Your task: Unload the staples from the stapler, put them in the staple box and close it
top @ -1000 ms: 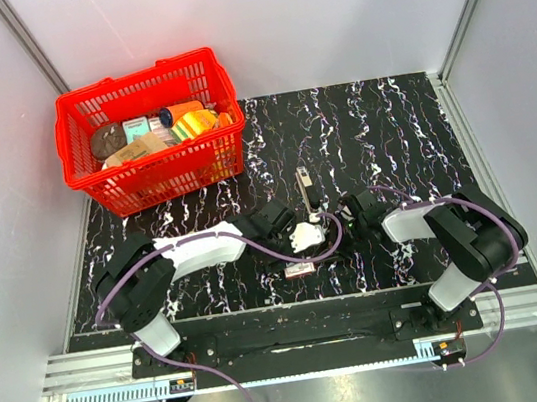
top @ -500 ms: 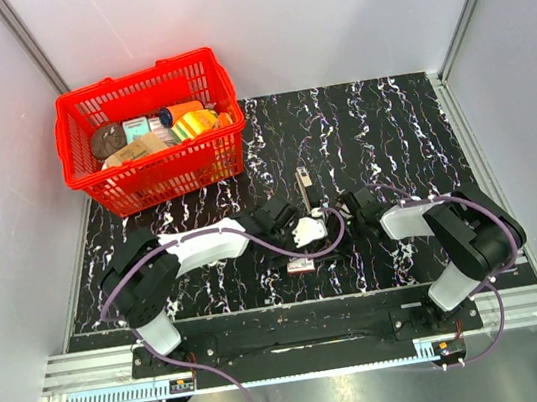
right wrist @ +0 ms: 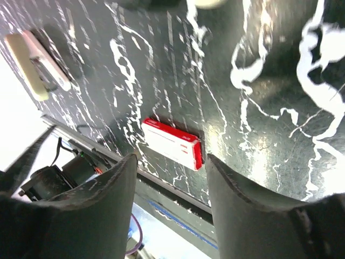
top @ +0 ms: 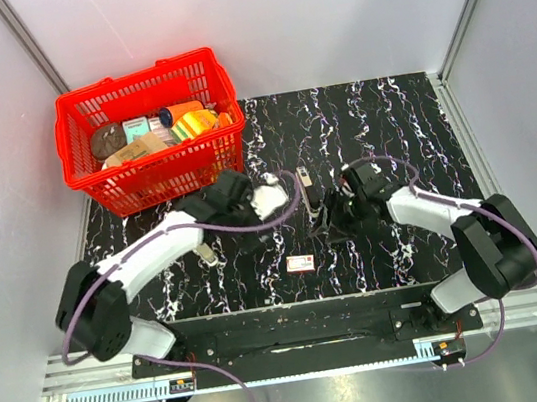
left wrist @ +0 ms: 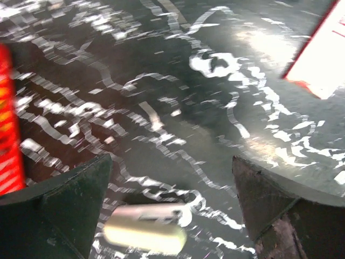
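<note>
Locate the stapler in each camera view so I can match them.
Top external: stapler lies on the mat, left of centre.
Left wrist: stapler at the bottom edge, left of centre, blurred.
Right wrist: stapler in the upper left.
Shared landmark: the white box with red edges, seen in all three.

Red plastic mesh basket (top: 159, 177) w/ packets (top: 152, 132) inside sits back-left on black marbled bench (top: 390, 132). Slim grey-beige metal-trimmed stapler (top: 303, 184) lies mid-bench; small flat white red-edged box (top: 301, 263) in front (nearer front edge).
</note>
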Controlling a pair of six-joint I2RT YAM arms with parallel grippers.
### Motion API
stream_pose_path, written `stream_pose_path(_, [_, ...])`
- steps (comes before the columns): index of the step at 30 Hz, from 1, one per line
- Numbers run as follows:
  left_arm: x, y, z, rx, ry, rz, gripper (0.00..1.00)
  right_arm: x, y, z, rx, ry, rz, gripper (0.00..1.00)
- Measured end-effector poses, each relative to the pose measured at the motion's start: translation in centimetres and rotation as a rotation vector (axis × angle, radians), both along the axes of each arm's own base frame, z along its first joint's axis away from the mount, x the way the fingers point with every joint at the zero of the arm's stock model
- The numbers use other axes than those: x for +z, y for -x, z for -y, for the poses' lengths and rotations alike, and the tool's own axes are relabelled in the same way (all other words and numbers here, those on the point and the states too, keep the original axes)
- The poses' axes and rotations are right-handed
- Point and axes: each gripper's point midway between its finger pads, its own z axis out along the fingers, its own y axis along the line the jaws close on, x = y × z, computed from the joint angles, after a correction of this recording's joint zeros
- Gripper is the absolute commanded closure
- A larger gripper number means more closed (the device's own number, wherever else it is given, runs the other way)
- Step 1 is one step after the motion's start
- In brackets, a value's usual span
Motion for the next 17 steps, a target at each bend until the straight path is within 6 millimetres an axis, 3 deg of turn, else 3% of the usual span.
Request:
stream_pose_path(5, [6.5, -3.7, -5.0, 0.183, 0.099, 0.102, 0.01, 3.8, -3.5, 0.8, 0.002, 0.066, 0.121, 0.01])
stream_pose_path(7, [9.1, -4.3, -6.7, 0.24, 0.143, 0.164, 0.01, 5.4, -4.7, 1.0, 0.006, 0.094, 0.173, 0.0])
stream_pose_path(11, [13.1, -3.5, -10.0, 0.347, 0.212, 0.28, 0.01, 8.6, -6.4, 1.4, 0.014, 0.125, 0.288, 0.01])
stream_pose_path(13, [14.1, -2.7, -12.4, 0.424, 0.233, 0.332, 0.01, 9.8, -6.6, 1.7, 0.012, 0.135, 0.329, 0.01])
stream_pose_path(17, [13.7, -1.6, -17.8, 0.62, 0.232, 0.38, 0.01, 11.0, -6.7, 2.3, 0.013, 0.164, 0.372, 0.01])
